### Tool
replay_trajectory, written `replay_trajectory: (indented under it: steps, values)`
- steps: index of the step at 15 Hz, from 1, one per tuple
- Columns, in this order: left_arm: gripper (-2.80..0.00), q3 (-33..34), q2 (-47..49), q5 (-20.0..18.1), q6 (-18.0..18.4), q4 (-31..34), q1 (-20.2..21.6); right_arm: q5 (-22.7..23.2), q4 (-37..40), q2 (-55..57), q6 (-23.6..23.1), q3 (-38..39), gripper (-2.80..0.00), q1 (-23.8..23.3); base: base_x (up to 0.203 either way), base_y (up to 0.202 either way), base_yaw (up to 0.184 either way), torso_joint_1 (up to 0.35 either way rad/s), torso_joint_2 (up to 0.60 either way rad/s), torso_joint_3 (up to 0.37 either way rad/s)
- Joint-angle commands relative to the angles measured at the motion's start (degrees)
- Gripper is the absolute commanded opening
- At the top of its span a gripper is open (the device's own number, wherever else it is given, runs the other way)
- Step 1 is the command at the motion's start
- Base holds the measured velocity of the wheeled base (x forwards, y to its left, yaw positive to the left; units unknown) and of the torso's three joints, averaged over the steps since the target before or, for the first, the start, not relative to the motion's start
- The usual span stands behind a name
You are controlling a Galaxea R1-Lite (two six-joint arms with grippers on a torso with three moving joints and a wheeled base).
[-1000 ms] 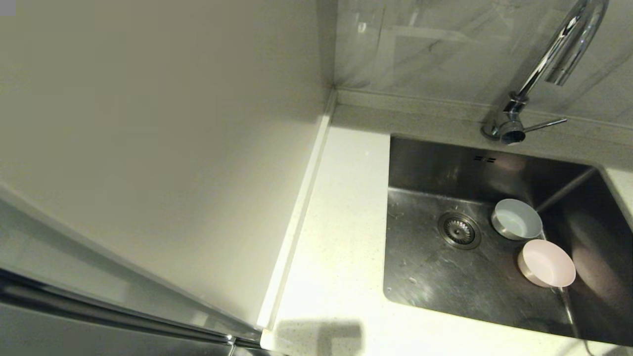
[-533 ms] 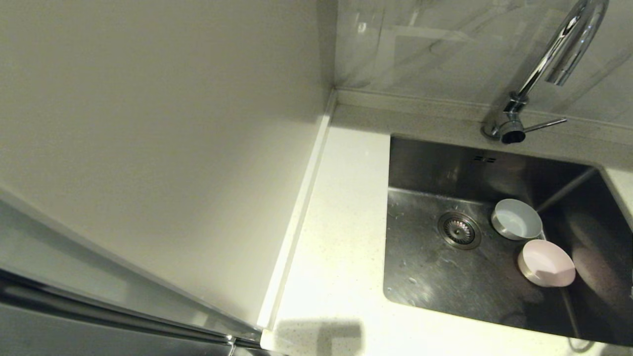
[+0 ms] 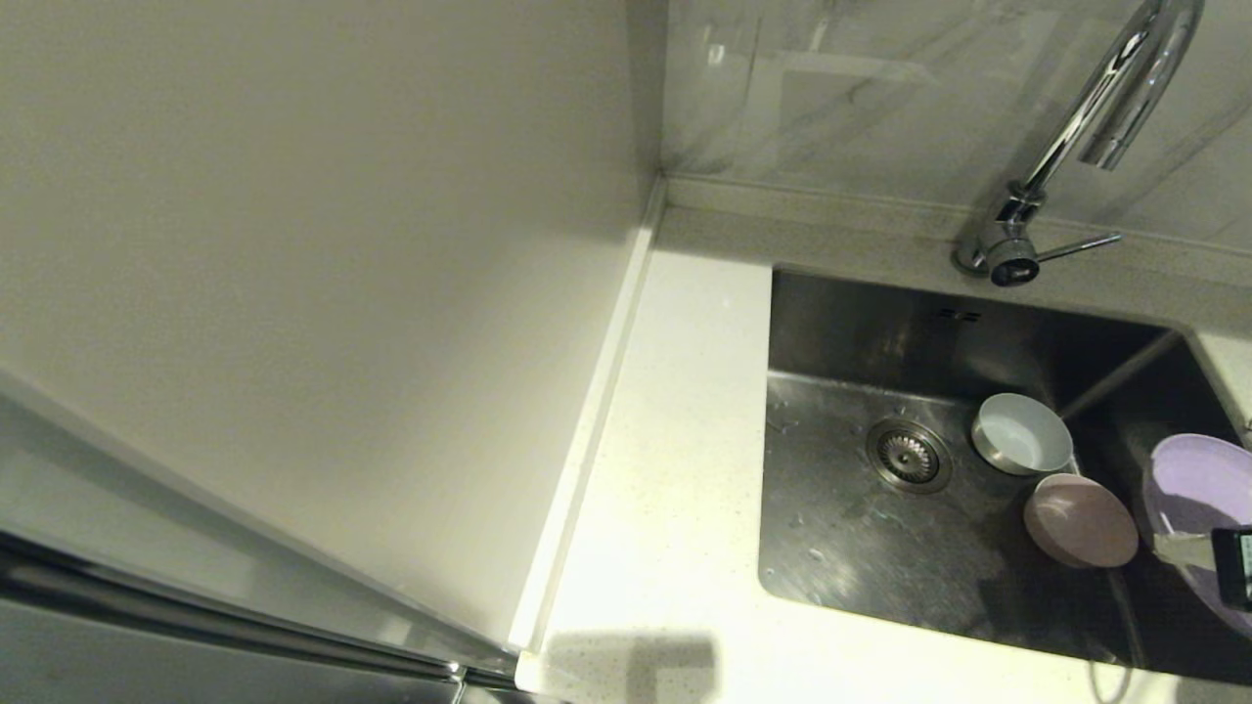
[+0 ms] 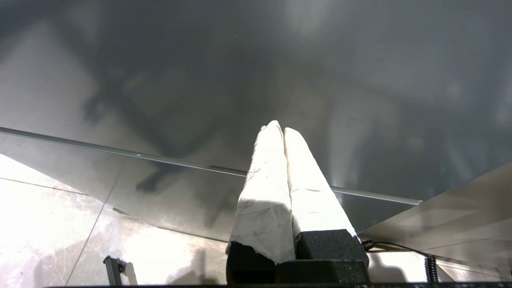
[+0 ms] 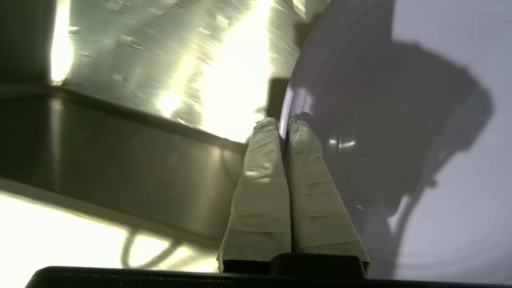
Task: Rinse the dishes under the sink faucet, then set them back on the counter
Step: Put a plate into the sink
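Landmark: the drain strainer (image 3: 908, 455) is sitting in the floor of the sink (image 3: 841, 548); places below are given from it.
Right gripper: the right gripper (image 5: 283, 123) is pinching the rim of the lilac plate (image 3: 1198, 499), one finger on each face, at the sink's right end, well to the right of the strainer.
Plate: it is hanging tilted over the basin, beyond both bowls from the strainer.
Bowls: the blue-grey bowl (image 3: 1022, 433) is sitting just right of the strainer; the pink bowl (image 3: 1080, 520) is lying on the near side of it, almost touching.
Faucet: the sink faucet (image 3: 1086, 137) is standing on the back ledge behind and right of the strainer, with no water visible.
Slip risk: the thin rim pinch is looking marginal; a wet, tilted plate is likely to pivot or slide out.
Collision risk: carrying it toward the spout is taking it over the bowls, so a low edge is liable to clip them.
Left gripper: the left gripper (image 4: 283, 129) is parked out of the head view, fingers pressed together on nothing.
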Motion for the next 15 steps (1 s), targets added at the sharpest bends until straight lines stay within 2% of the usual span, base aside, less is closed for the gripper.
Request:
replay_trajectory:
  steps: [1, 6, 10, 15]
  values:
    - [-2.80, 0.18, 0.00, -0.05, -0.01, -0.02, 0.01, -0.12, -1.17, 1.96, -0.05, 0.00, -2.80, 4.79, 0.000, 0.000, 0.000, 0.000, 0.00, 0.000]
    - [-2.80, 0.18, 0.00, -0.06, -0.01, -0.02, 0.01, -0.24, -5.33, 5.22, -0.13, -0.08, -2.80, 11.40, 0.000, 0.000, 0.000, 0.000, 0.00, 0.000]
    - [-2.80, 0.18, 0.00, -0.02, -0.01, -0.02, 0.01, -0.17, -5.60, 6.52, -0.22, 0.02, -2.80, 15.66, 0.000, 0.000, 0.000, 0.000, 0.00, 0.000]
    - [-2.80, 0.18, 0.00, -0.03, -0.01, -0.02, 0.01, -0.16, -5.53, 7.89, -0.10, -3.72, -2.80, 24.00, 0.000, 0.000, 0.000, 0.000, 0.00, 0.000]
